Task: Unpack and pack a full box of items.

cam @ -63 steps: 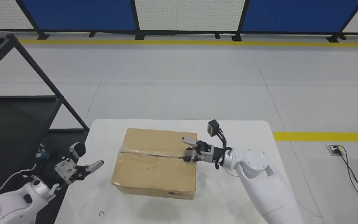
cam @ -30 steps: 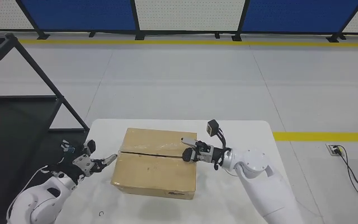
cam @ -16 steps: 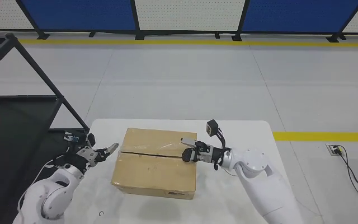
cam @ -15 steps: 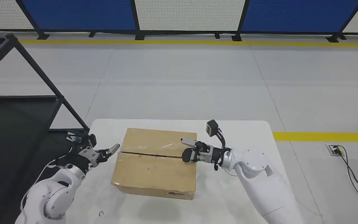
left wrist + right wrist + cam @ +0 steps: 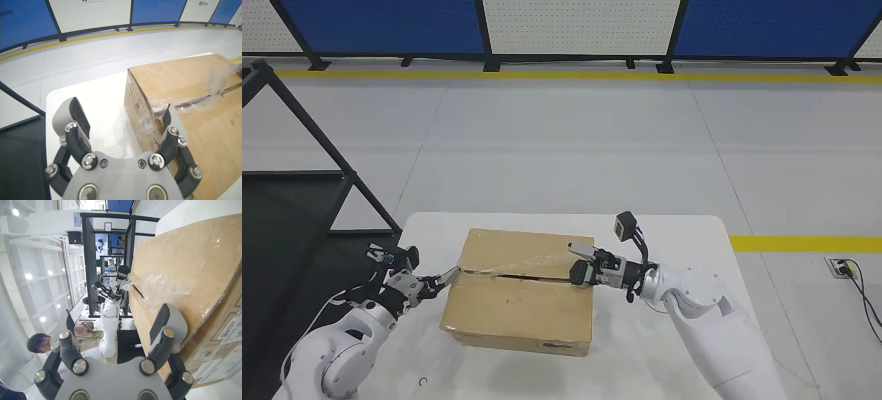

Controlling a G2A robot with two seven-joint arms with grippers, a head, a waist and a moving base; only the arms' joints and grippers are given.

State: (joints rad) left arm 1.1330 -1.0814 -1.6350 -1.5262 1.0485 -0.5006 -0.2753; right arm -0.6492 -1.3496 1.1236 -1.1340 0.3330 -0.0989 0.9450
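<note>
You've got a column of handling pictograms [image 5: 139, 105] printed on the near end face of the box [image 5: 189, 79], the top one a pair of up-arrows (the lower ones blur out). On the box's opposite end sit white labels [image 5: 229, 328], print too small to read. Beyond the box, a small logo [image 5: 203, 3] tops a white wall panel [image 5: 200, 11].

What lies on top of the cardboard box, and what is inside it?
Crumpled clear tape lies on the cardboard box, along the middle seam of its top. The flaps are nearly shut, so the contents are covered and cannot be seen.
</note>
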